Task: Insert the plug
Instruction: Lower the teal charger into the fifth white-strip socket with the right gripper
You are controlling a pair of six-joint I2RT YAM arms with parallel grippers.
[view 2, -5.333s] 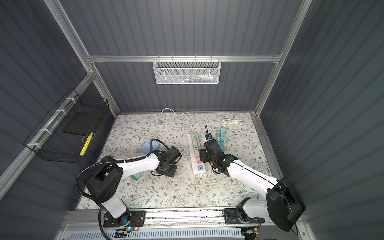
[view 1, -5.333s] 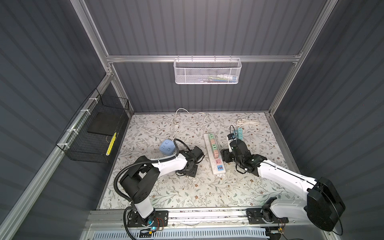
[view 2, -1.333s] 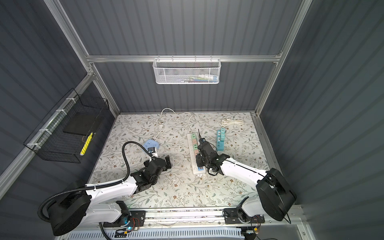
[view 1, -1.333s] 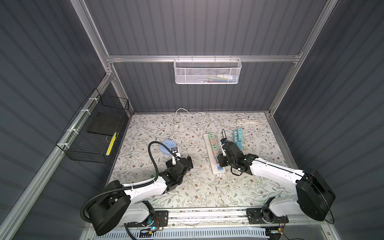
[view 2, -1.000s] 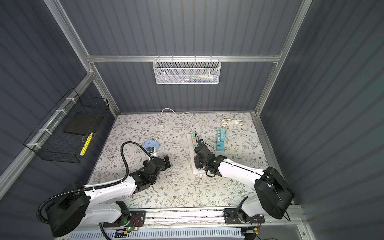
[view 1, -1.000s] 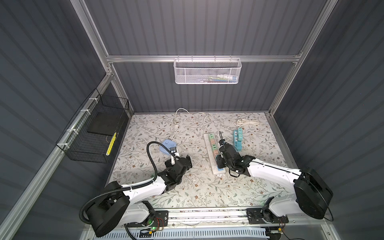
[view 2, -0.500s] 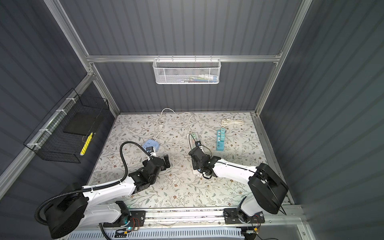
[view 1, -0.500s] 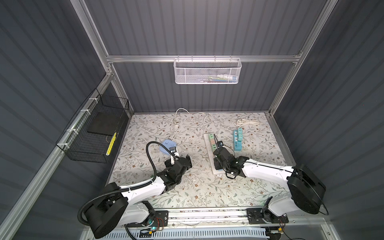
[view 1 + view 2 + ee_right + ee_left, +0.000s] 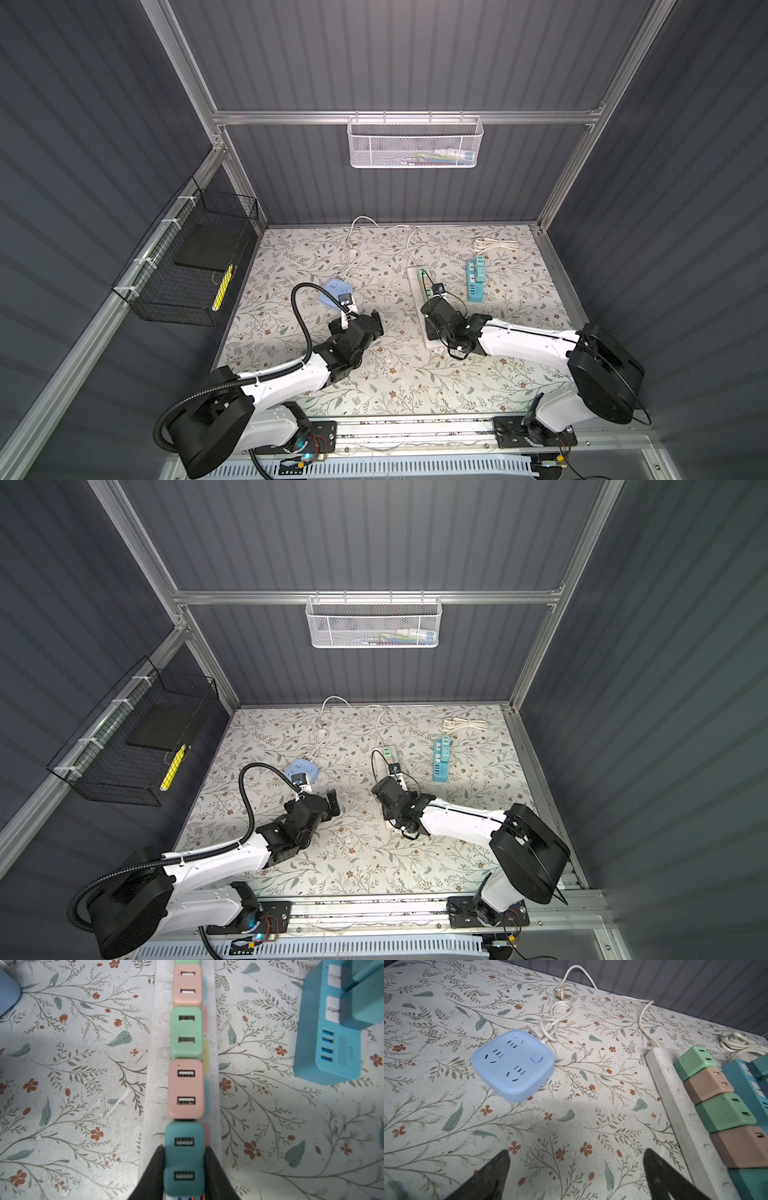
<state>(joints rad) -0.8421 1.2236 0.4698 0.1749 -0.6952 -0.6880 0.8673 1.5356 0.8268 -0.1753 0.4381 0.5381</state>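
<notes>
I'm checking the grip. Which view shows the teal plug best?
The right wrist view: the teal plug sits clamped in the right gripper. The left wrist view catches its edge; both top views hide it.

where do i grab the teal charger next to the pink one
Grip the teal charger by its long sides, from above, jaws across the white strip. The pink charger abuts one end, so only the sides are free. The right gripper is shut on it so.

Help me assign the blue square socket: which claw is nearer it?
Left. The left claw hangs open near the blue square socket; the right claw is farther off, shut on the teal plug at the white strip.
</notes>
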